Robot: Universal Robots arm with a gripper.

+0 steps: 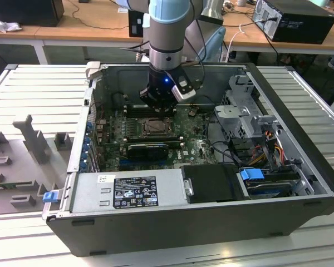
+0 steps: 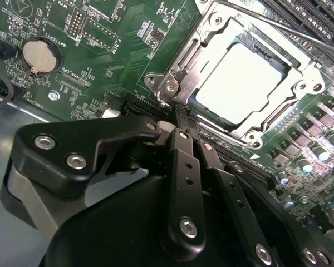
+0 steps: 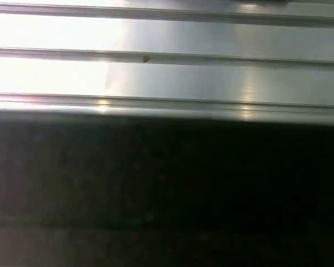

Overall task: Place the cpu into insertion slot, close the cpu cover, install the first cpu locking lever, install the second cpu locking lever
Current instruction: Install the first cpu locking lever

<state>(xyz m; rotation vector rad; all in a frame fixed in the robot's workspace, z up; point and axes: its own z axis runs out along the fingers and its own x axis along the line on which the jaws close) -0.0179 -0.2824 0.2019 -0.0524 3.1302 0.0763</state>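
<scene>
Gripper [image 2: 181,119] clenched, the two black fingers [image 2: 185,167] pressed together with nothing between them; tips sit right at the socket's near corner, by the hinge screw, touching or almost touching the thin lever wire there, can't tell which; in the exterior view the gripper [image 1: 158,105] hangs just above the board inside the open computer case [image 1: 300,183].

Just past the tips: the cpu [image 2: 239,83], pale flat square, already lying in the insertion slot [image 2: 267,119]; the cpu cover [image 2: 197,69], silvery frame, looks down around the chip, its cut-out showing the chip face; lever rod runs along the far side, whether latched I can't tell.

Further out: green motherboard [image 2: 117,50] all round, coin battery [image 2: 42,55] off to the side of the fingers, black RAM slots [image 2: 306,19] beyond the socket.

Handling guess: chip light, stiff, fragile underneath, hold by edges only; cover thin sheet metal, springy, push on the frame not the chip; lever wire stiff, slick, needs catching at its bent end.

First wrist view: ribbed metal surface [image 3: 167,72] over a dark band.
</scene>
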